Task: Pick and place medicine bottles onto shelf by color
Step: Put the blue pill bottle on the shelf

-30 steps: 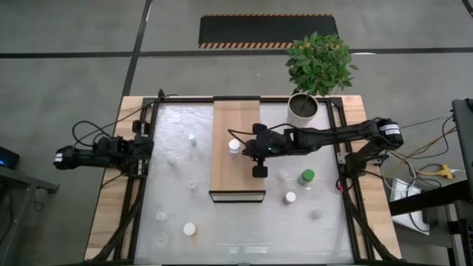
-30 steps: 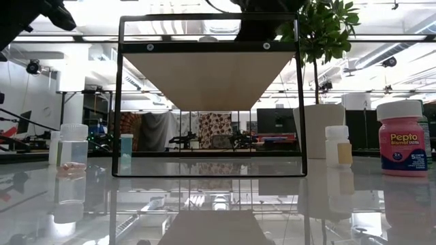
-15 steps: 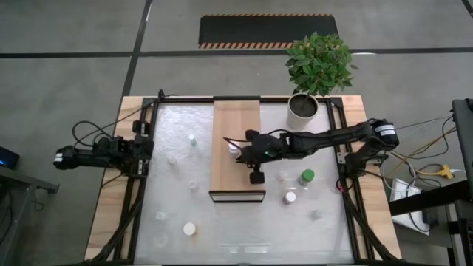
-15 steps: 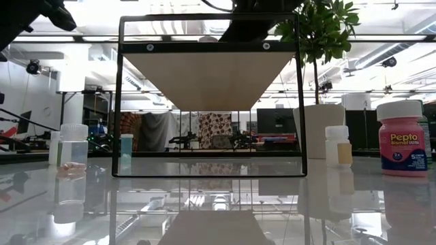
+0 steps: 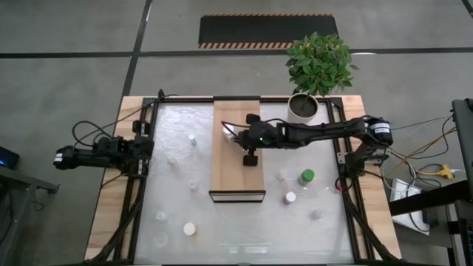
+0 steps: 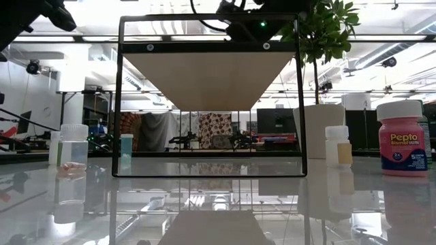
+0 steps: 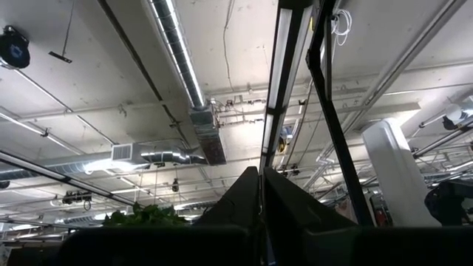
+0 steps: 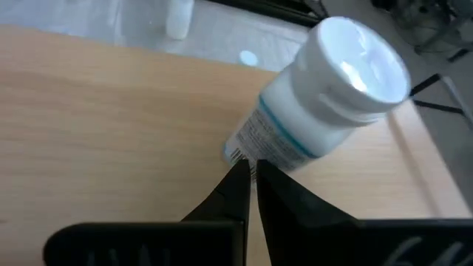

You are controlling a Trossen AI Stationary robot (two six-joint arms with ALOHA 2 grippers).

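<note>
The right end effector is over the upper part of the shelf, near the middle of the shelf's width in the high view. In the right wrist view its two fingers are pressed together with almost no gap, and their tips touch the label of a white bottle that leans tilted on the wood. The tips do not pinch it but only push it.

The lower half of the shelf is bare. On the worktop, right of the shelf, stand the green-topped bottle and a white-capped bottle, well apart from the shelf edge.

The left end effector is at the left border of the worktop, fingers closed on nothing.
</note>
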